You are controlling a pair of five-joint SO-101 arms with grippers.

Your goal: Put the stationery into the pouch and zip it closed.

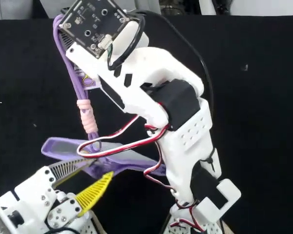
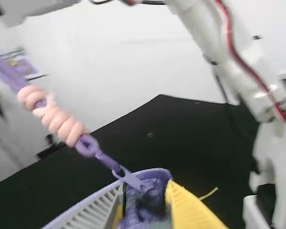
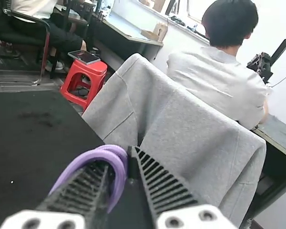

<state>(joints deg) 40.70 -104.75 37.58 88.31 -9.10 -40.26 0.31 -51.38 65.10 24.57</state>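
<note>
We hold the purple fabric zip pouch (image 1: 63,146) by its purple wrist strap (image 1: 67,58), hanging from the right gripper.

Nearest us, the left gripper (image 2: 143,202), with one ribbed grey finger and one yellow, is part open at the pouch's end beside the purple zipper pull (image 2: 129,179). We judge that it has yet to anchor the pouch so the slider can run. The pouch hangs well above the black table (image 1: 254,97). We cannot tell whether stationery is inside. The strap, wrapped partway in a pink coiled cord (image 1: 88,114), rises taut to the right gripper (image 3: 128,155). Its black ribbed fingers are clamped on the strap's loop, probably to draw the zip. The print on a small yellow-and-purple tag (image 1: 86,79) near the strap is too small to read.
</note>
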